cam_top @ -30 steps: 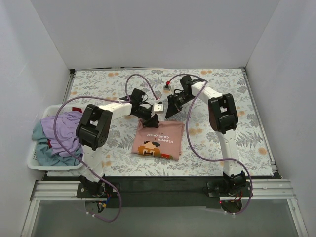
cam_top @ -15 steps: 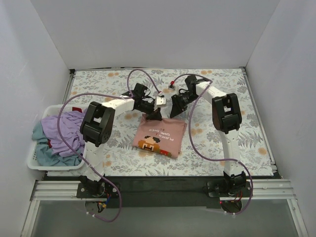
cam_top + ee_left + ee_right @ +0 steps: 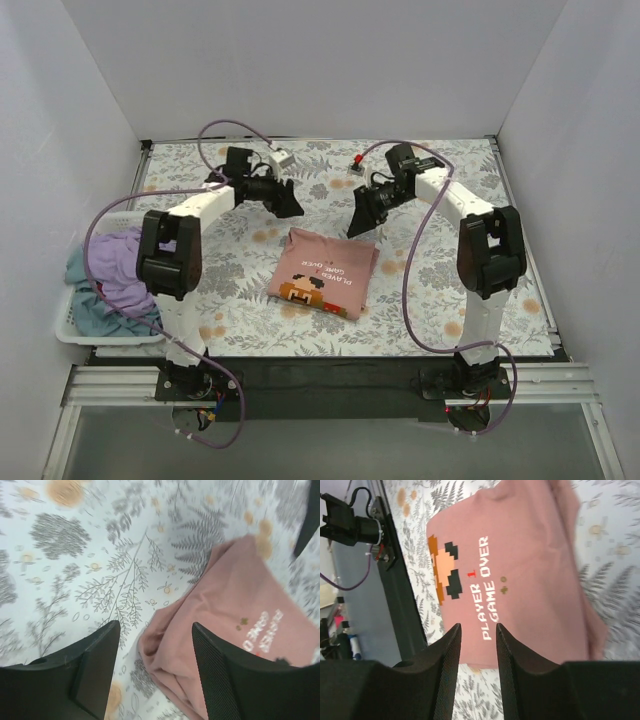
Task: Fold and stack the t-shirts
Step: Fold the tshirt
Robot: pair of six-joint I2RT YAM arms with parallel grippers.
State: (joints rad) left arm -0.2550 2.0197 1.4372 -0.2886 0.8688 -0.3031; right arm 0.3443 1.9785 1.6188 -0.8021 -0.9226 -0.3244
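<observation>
With left tool (image 3: 292, 206) and right tool (image 3: 358, 223) both spread and empty, the t-shirts (image 3: 125, 270) heaped in the basket (image 3: 70, 335) lie leftward, nearest the left tool.

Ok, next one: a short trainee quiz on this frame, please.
1. True or false: neither the left gripper nor the right gripper holds the folded pink t-shirt.
2. Where are the lavender shirt and teal shirt? A) in the white basket B) stacked on the pink one C) in a gripper.
3. Fill in: the pink shirt's print reads "PLAYER 1 GAME ____".
Key: 1 true; 2 A; 3 OVER.
</observation>
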